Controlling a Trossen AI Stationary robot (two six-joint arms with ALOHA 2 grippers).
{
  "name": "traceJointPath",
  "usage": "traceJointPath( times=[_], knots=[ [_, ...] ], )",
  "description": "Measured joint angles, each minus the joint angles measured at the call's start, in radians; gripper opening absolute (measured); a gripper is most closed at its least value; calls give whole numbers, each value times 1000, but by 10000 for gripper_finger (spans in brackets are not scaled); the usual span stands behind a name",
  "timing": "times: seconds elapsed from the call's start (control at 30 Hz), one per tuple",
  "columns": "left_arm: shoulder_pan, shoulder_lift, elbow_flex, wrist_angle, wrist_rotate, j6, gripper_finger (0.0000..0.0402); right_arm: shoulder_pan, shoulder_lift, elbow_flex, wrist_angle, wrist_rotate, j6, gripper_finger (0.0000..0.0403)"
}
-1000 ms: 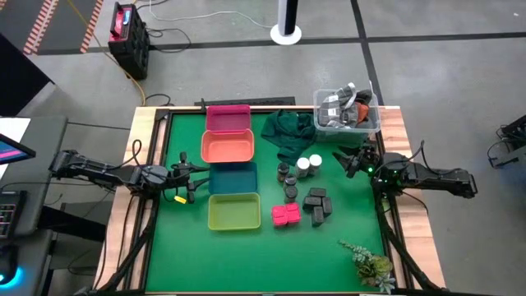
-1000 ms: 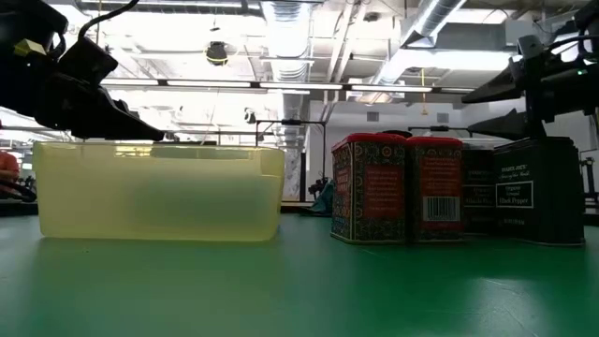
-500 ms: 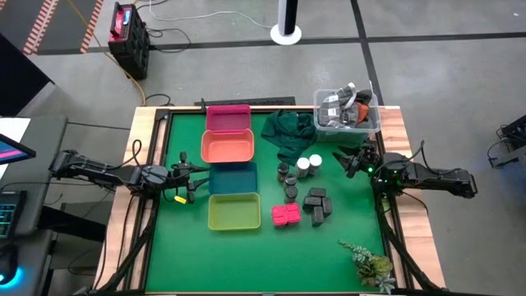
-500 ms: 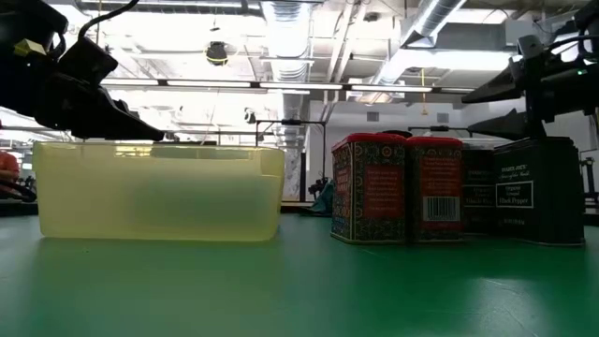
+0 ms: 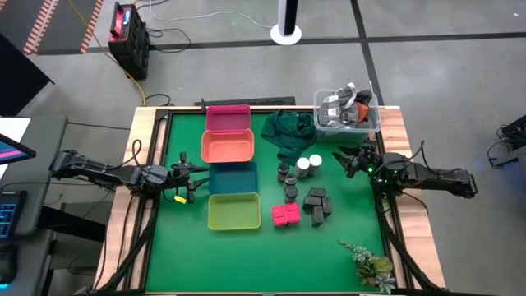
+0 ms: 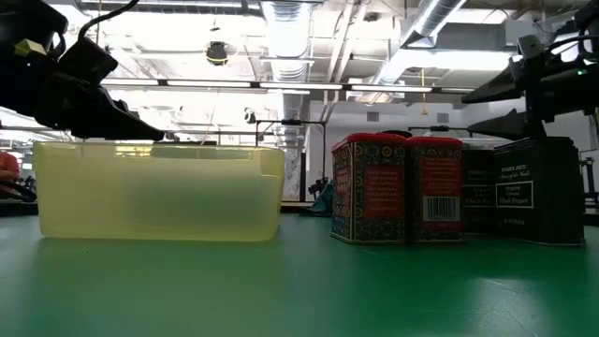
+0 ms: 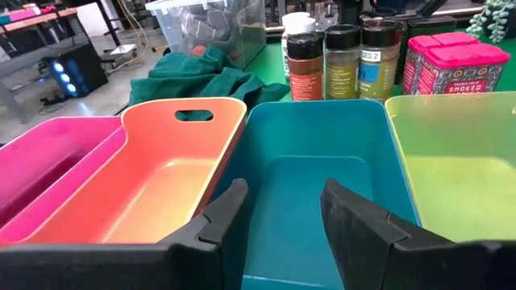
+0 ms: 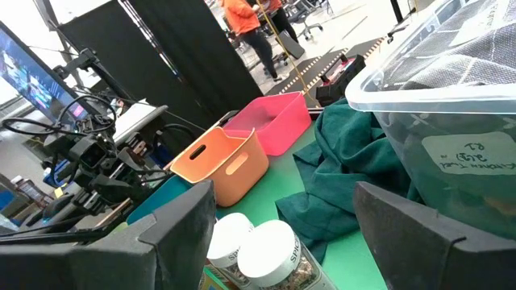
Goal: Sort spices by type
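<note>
- Green table [image 5: 246, 255], high view: spices [image 5: 300, 193] sit unsorted beside four trays [image 5: 233, 212]; nothing sorted yet.
- Left wrist view: left gripper [image 7: 282, 211] partly apart, empty, over the teal tray.
- Right wrist view: right gripper [image 8: 282, 229] spread wide, empty, near white-capped jars [image 8: 270, 258]; next it likely must descend and grasp one.

The counter [image 5: 246, 255] is covered in bright green. Four trays are coloured pink [image 5: 228, 117], orange [image 5: 228, 148], teal [image 5: 233, 178] and yellow-green [image 5: 233, 211]. The packets [image 5: 286, 215] are pink-red with dark patterned sides. White caps are seen on two jars [image 5: 309, 164]; the boxes [image 5: 318, 202] are dark grey. The cloth [image 5: 289, 131] is dark green.
</note>
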Motion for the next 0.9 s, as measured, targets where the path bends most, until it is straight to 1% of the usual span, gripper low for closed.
traceJointPath(
  times=[0.07, 0.2, 0.4, 0.47, 0.57, 0.63, 0.77, 0.83, 0.9],
  knots=[
    [0, 0, 0, 21, 1, -75, 142, 0, 0, 0, 0, 0, 0, 317],
    [0, -1, 0, 170, 1, -326, 142, 0, 0, 0, 0, 0, 0, 317],
    [0, 0, 0, 360, 3, -649, 142, 0, 0, 0, 0, 0, 0, 317],
    [0, 0, 0, 394, 3, -711, 142, 0, 0, 0, 0, 0, 0, 317],
    [0, 0, 0, 431, 3, -764, 142, -2, 0, -1, 7, 0, 0, 317],
    [0, 0, 1, 432, 3, -828, 142, -7, 0, -5, 47, 0, 14, 317],
    [0, 1, 1, 432, -17, -939, 142, -7, 0, -7, 176, 0, 215, 317],
    [0, 1, 2, 432, -82, -998, 142, -7, -1, -6, 225, 0, 333, 317],
    [1, 0, 11, 427, -123, -1020, 142, -7, 0, -5, 262, 0, 427, 317]
  ],
)
